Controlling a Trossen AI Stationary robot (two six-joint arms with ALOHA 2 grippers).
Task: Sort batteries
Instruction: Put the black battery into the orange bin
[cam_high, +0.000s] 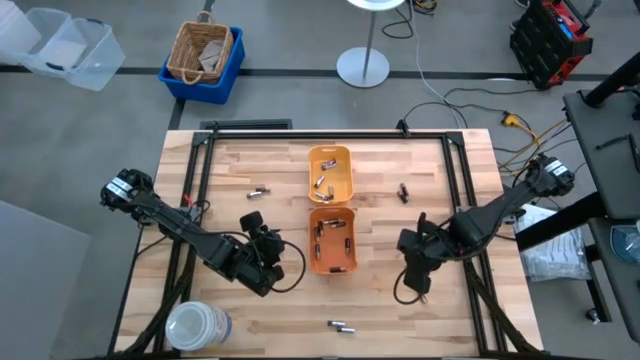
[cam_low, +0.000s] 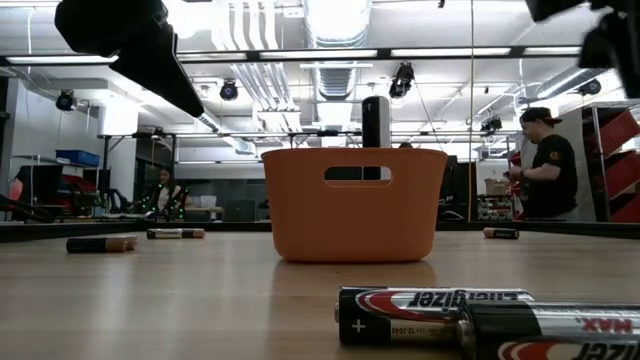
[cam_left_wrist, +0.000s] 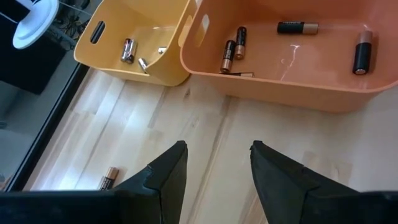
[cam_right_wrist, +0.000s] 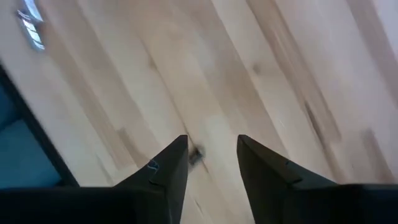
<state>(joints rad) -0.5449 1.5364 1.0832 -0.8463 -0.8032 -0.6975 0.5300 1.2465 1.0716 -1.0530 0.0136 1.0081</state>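
Spanning the scene, wooden table (cam_high: 250, 310) with dark frame along its edges. Orange tray (cam_high: 332, 240) at centre, yellow-orange tray (cam_high: 330, 172) just behind it toward the far edge; both hold batteries (cam_left_wrist: 231, 52). Left gripper (cam_high: 262, 242), fingers parted and empty, beside the orange tray's left wall. Right gripper (cam_high: 412, 240), fingers parted and empty, over a loose battery right of the tray. Loose batteries: pair (cam_high: 341, 326) near the front edge, others (cam_high: 258, 191) left of the trays, two (cam_high: 403, 191) right.

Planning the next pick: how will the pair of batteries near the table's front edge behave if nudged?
The two silver-and-black cylindrical batteries lie on their sides on the smooth wooden table, so they would probably roll. Their casings look glossy, so likely slippery. They seem rigid.
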